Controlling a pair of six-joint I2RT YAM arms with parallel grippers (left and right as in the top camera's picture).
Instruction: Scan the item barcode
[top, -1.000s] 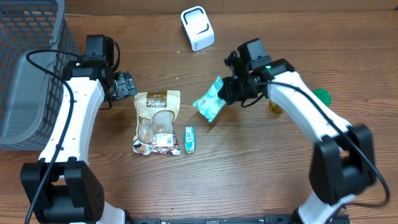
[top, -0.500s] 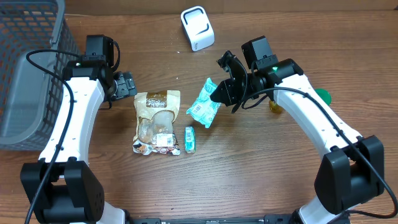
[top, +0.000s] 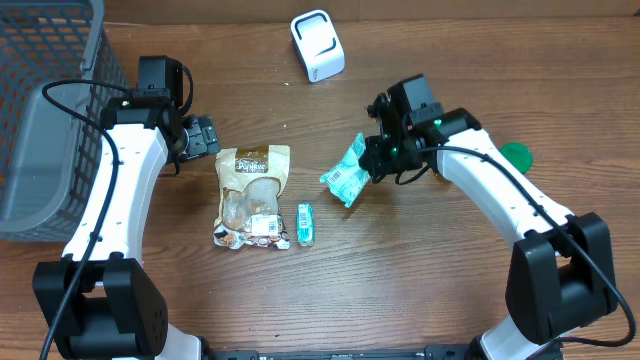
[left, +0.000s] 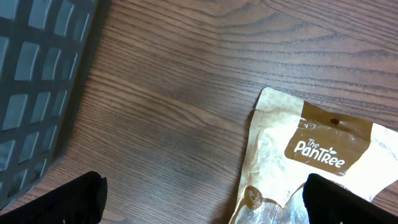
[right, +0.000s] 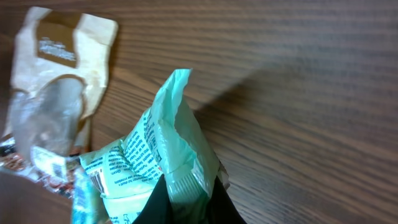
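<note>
Jaws, overhead view: right gripper (top: 372, 158) closed narrow on the upper end of a mint-green packet (top: 344, 177); left gripper (top: 205, 136) spread wide, holding nothing.

Overhead view, contents: packet hangs tilted from the right gripper near the middle of the wooden table (top: 420, 280), printed label side showing at its lower end; whether that end touches the wood cannot be told; white scanner (top: 318, 45) upright at the far edge, well apart from the packet; beige snack pouch (top: 252, 195) flat on the table, just beside the left gripper; small green box (top: 306, 224) lying against the pouch's right lower edge; grey mesh basket (top: 40, 120) at the left edge; green disc (top: 517, 155) beyond the right arm.

Left wrist view: left gripper (left: 205, 202) with dark fingertips (left: 74, 199) at the bottom corners, far apart, nothing between them; snack pouch (left: 323, 149) top edge with brown "The PanTree" label, lower right; basket (left: 37, 74) wall, upper left; bare table (left: 174, 93) between the two.

Right wrist view: right gripper (right: 186, 202) pinching the packet (right: 168, 143) by its sealed edge; packet standing up from the fingers (right: 158, 208), small print visible on its left face; snack pouch (right: 56, 93) blurred, left; packet's shadow on the table (right: 298, 93), upper right.
</note>
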